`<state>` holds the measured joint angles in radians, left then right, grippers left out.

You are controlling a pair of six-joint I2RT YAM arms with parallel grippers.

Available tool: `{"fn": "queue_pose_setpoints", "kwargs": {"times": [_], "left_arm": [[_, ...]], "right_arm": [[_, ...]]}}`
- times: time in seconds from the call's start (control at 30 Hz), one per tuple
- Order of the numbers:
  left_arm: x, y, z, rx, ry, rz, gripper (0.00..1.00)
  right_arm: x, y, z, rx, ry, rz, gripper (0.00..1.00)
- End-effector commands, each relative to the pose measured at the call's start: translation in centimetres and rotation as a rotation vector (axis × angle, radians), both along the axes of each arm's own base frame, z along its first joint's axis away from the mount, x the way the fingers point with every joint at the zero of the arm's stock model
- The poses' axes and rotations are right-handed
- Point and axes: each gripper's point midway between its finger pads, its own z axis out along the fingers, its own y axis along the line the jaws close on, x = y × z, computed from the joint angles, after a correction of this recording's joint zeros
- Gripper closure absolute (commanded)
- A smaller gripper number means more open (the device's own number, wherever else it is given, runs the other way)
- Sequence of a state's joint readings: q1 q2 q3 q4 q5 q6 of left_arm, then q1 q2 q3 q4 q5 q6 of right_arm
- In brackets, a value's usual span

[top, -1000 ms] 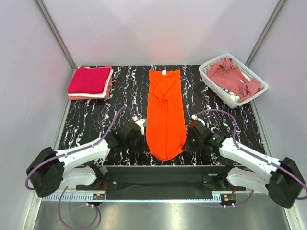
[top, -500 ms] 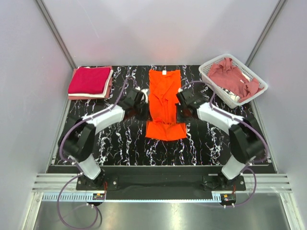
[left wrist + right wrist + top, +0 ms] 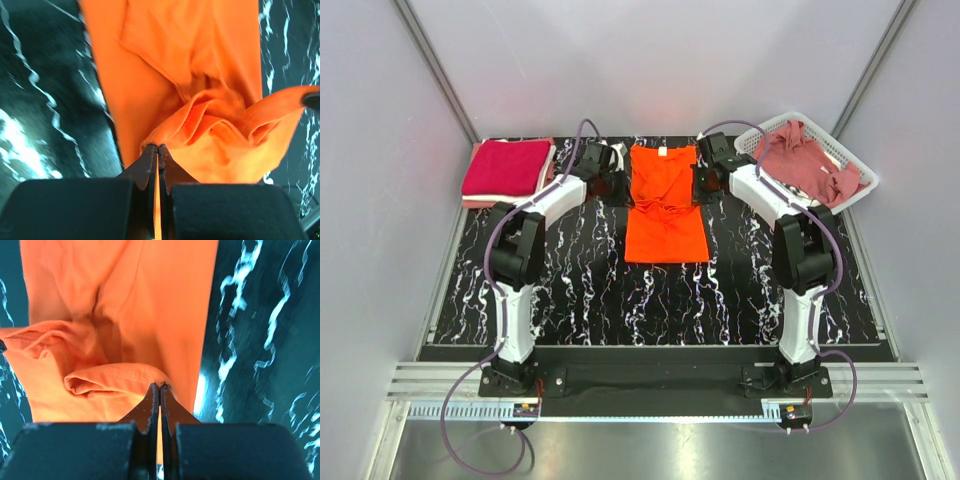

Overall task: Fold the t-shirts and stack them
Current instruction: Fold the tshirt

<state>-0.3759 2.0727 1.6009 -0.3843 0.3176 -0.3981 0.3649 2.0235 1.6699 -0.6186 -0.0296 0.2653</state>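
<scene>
Now then — left fingers (image 3: 149, 167) and right fingers (image 3: 151, 407) each pinched tight on a hem corner of the orange t-shirt (image 3: 665, 225), lying centre-back on the surface (image 3: 570, 290), lower half doubled toward the collar — soft, limp cloth that sags, so corners look the best hold

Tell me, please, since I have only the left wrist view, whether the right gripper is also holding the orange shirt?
Observer: Yes, the right gripper is shut on a hem fold of the orange t-shirt, across from the left gripper.
Operator: Where are the finished shirts?
Observer: A folded stack, crimson on top, lies at the far left corner of the table.
Operator: Are any left to fold?
Observer: A dusty rose shirt lies crumpled in the white basket at the far right.
</scene>
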Motion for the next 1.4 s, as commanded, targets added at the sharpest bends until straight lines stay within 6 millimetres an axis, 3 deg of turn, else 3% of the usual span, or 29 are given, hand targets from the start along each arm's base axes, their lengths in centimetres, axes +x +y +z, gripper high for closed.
{"fn": "queue_pose_setpoints", "kwargs": {"times": [0.0,0.1,0.43,0.53,0.6,0.67,0.73,0.8,0.87,0.9,0.93,1.0,1.03,1.2,1.33,1.37], "left_arm": [[2.1,-0.5,1.9,-0.051,-0.046,-0.033,1.0],[3.3,-0.4,0.4,-0.062,-0.021,-0.033,1.0],[5.9,-0.4,-0.3,-0.065,-0.045,-0.022,1.0],[6.2,0.2,-0.8,-0.052,-0.03,0.004,0.96],[6.4,0.5,-0.8,-0.046,-0.034,0.014,0.87],[6.6,0.9,-0.3,-0.037,-0.051,0.021,0.78],[6.7,1.3,1.0,-0.023,-0.072,0.028,0.78],[6.7,2.1,2.8,0.004,-0.105,0.055,0.75],[5.5,2.6,2.6,0.022,-0.086,0.072,0.74],[4.8,2.8,3.6,0.027,-0.097,0.077,0.72],[3.4,3.0,2.1,0.045,-0.057,0.074,0.7],[1.7,2.9,2.3,0.056,-0.054,0.056,0.67],[0.2,2.8,1.2,0.077,-0.028,0.035,0.67],[-3.8,1.7,1.4,0.093,-0.033,-0.02,0.67],[-8.0,0.5,-1.2,0.126,0.024,-0.102,0.64],[-8.4,0.6,-1.5,0.134,0.026,-0.1,0.63]], "right_arm": [[1.9,-0.1,1.0,0.015,-0.015,0.039,1.0],[3.0,-0.3,0.8,0.03,-0.005,0.036,1.0],[4.7,-1.0,-1.3,0.025,0.021,0.033,1.0],[5.1,-0.9,-2.1,0.022,0.029,0.042,1.0],[5.6,-1.5,-2.1,0.004,0.019,0.026,1.0],[6.1,-1.8,-1.2,-0.008,-0.006,0.023,0.96],[6.4,-2.1,-0.3,-0.026,-0.023,0.02,0.9],[6.4,-2.4,1.3,-0.035,-0.046,0.007,0.76],[5.9,-2.7,3.1,-0.03,-0.069,-0.014,0.73],[5.3,-2.7,2.9,-0.024,-0.054,-0.018,0.71],[4.8,-2.7,3.2,-0.011,-0.048,-0.021,0.7],[2.9,-2.6,3.2,0.015,-0.016,-0.019,0.67],[2.3,-2.7,3.2,0.022,-0.005,-0.029,0.67],[-2.5,-2.7,2.2,0.068,0.073,0.006,0.65],[-5.8,-2.6,1.2,0.109,0.129,0.024,0.64],[-6.6,-2.7,0.0,0.114,0.152,0.028,0.64]]}}
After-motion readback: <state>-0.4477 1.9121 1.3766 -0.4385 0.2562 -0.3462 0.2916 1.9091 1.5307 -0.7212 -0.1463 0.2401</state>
